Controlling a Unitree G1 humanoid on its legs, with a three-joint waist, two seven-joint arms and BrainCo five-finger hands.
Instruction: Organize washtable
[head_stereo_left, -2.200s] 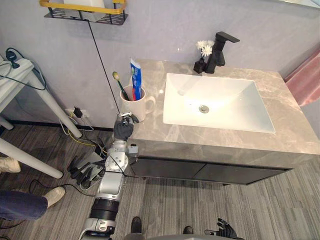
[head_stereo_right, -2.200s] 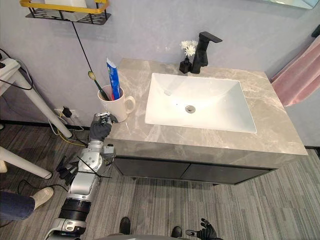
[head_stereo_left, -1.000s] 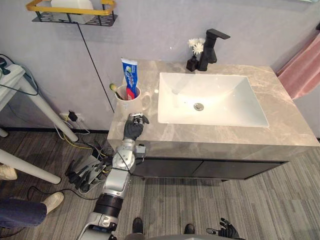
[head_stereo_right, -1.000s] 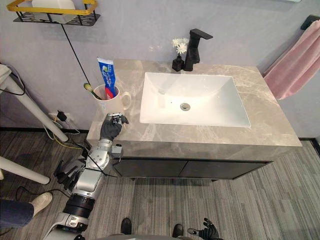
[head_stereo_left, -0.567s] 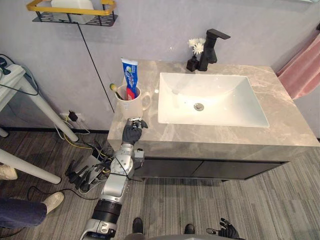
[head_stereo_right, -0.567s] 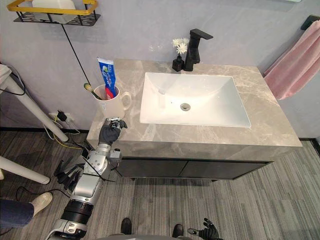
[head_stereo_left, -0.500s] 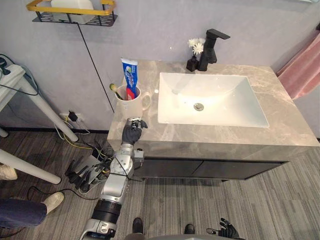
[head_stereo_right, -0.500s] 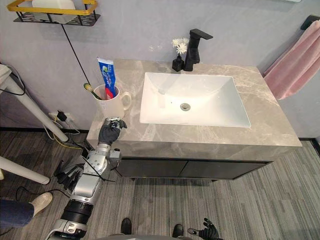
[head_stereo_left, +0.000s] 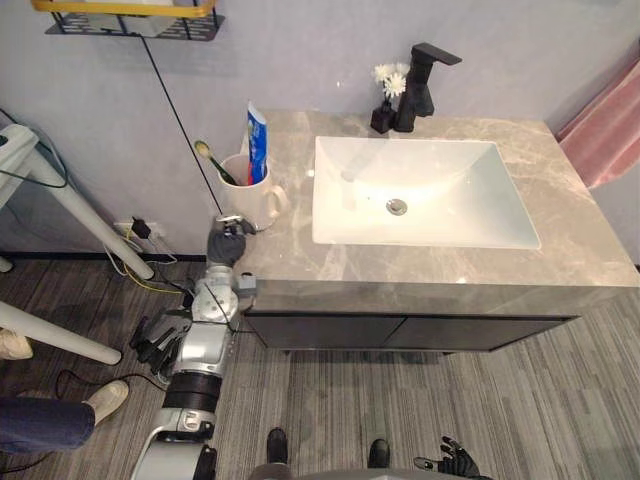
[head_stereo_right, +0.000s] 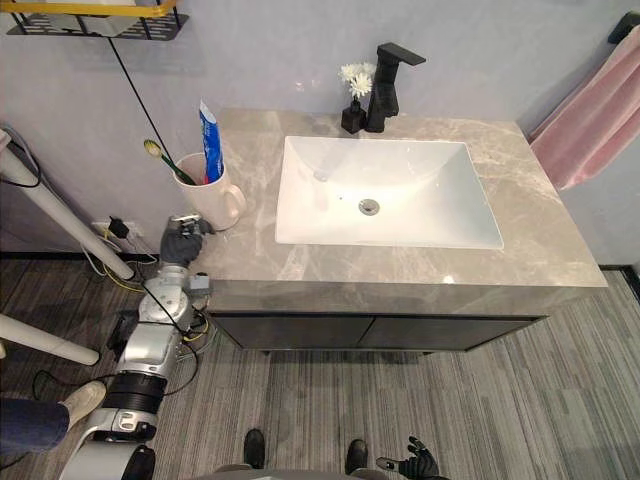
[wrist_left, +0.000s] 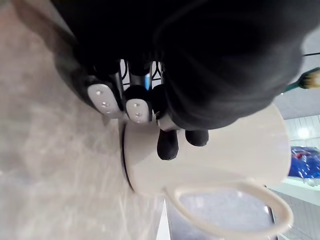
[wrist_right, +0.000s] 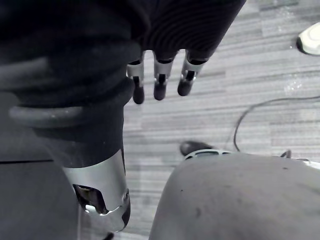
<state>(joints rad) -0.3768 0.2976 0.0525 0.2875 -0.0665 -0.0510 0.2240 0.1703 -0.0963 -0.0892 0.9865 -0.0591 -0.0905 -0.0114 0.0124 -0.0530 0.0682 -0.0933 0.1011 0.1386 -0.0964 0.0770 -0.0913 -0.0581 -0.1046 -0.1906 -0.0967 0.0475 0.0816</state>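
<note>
White mug (head_stereo_left: 250, 200) upright on grey marble countertop (head_stereo_left: 420, 270), near left front corner, handle toward white basin (head_stereo_left: 460, 200). Inside mug: blue toothpaste tube (head_stereo_left: 257, 140), upright, and toothbrush (head_stereo_left: 212, 160), leaning out leftward. Left hand (head_stereo_left: 228, 245) at counter edge just in front of mug, fingers (wrist_left: 167, 145) curled, dark tips close by mug wall near its base, not wrapped round it; contact not discernible. Right hand (wrist_right: 159, 75) low over striped grey floor (wrist_right: 260, 75), fingers straight and loose, holding nothing. Black faucet (head_stereo_left: 420, 85) and small vase of white flowers (head_stereo_left: 385, 90) behind basin.
</note>
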